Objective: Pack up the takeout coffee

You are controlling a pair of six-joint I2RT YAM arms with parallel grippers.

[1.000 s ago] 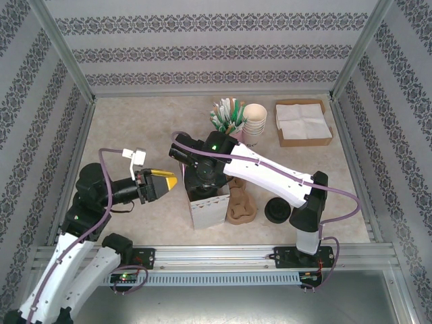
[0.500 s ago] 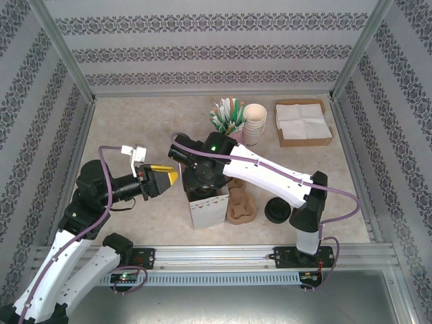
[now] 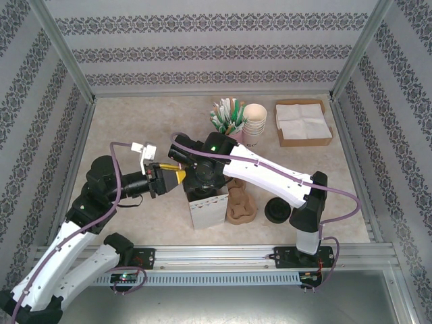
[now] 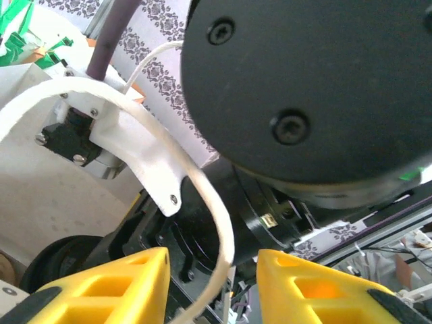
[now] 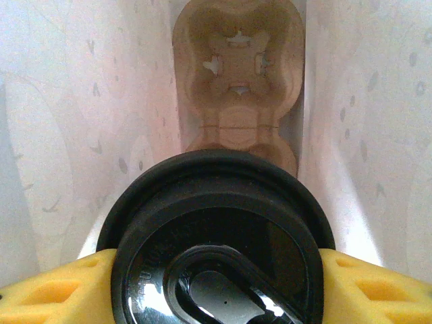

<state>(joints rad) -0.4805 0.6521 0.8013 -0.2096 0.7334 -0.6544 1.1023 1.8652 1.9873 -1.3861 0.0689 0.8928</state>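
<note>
A white paper bag [image 3: 208,210] stands open at the table's front centre. My right gripper [image 3: 202,181] reaches down into it, shut on a coffee cup with a black lid [image 5: 216,243]; its yellow fingers [image 5: 47,291] press on both sides of the lid. A brown cardboard carrier [image 5: 236,74] lies on the bag's floor below the cup. My left gripper [image 3: 177,175] is at the bag's upper left edge, right against the right wrist. It is open [image 4: 212,270], and a thin white strip [image 4: 219,223] runs between its fingers.
A second brown carrier [image 3: 240,206] and a loose black lid [image 3: 277,210] lie right of the bag. Behind are a stack of paper cups [image 3: 254,121], a holder of stirrers [image 3: 228,115] and a box of napkins [image 3: 302,121]. Patterned walls enclose the table.
My left arm has swung right, bringing its open gripper from clear of the bag up to the bag's edge and the right wrist. The right arm has stayed in the bag.
</note>
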